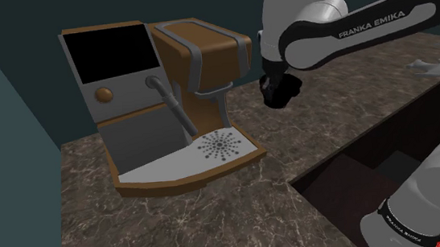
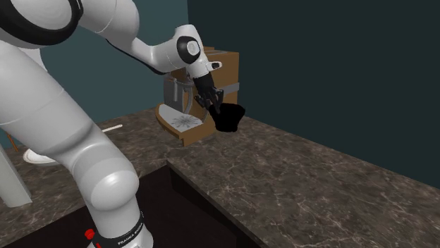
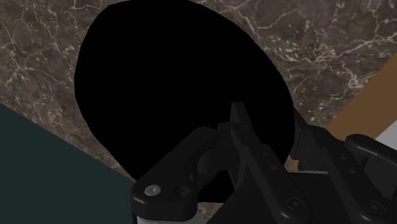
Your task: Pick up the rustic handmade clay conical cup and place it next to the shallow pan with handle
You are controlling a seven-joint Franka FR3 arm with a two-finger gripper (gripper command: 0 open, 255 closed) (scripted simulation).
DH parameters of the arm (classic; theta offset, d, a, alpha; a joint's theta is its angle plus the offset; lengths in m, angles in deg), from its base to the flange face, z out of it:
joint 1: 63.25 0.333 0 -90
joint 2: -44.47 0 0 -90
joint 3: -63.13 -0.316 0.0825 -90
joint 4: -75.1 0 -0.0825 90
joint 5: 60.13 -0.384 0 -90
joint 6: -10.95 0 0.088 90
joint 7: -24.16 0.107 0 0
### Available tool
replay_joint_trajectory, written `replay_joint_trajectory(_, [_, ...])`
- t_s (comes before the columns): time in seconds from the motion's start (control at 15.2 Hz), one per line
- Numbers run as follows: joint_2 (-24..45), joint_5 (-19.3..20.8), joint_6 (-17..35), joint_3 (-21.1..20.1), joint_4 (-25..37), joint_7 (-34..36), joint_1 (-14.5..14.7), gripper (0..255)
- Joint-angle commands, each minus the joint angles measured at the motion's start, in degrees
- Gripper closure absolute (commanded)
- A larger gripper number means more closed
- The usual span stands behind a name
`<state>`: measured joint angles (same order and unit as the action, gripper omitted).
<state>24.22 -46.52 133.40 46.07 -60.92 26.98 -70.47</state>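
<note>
The cup (image 2: 230, 117) is drawn plain black and hangs in the air above the dark marbled counter (image 2: 317, 183), beside the coffee machine. My gripper (image 2: 214, 104) is shut on its rim, one finger inside and one outside. In the wrist view the cup (image 3: 178, 83) is a large black round shape, and the gripper (image 3: 264, 130) clasps its edge. The shoulder view shows the cup (image 1: 279, 91) partly hidden under the arm's wrist. A pale flat thing with a thin handle (image 2: 106, 128) lies at the second exterior view's left, mostly behind the arm; it may be the pan.
A brown and grey coffee machine (image 1: 159, 91) stands at the back of the counter against the teal wall. A dark sunken sink (image 1: 375, 163) opens beside the robot's stand, with a grey faucet (image 1: 432, 67) behind it. Open counter (image 1: 178, 227) lies in front of the machine.
</note>
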Motion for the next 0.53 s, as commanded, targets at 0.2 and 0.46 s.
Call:
replay_joint_trajectory(0.2, [-0.9, -0.7, -3.7, 0.3, 2.9, -1.2, 0.2, 255])
replay_joint_trajectory(0.46, [-1.6, -1.2, -6.7, 0.5, 5.4, -2.2, 0.3, 255])
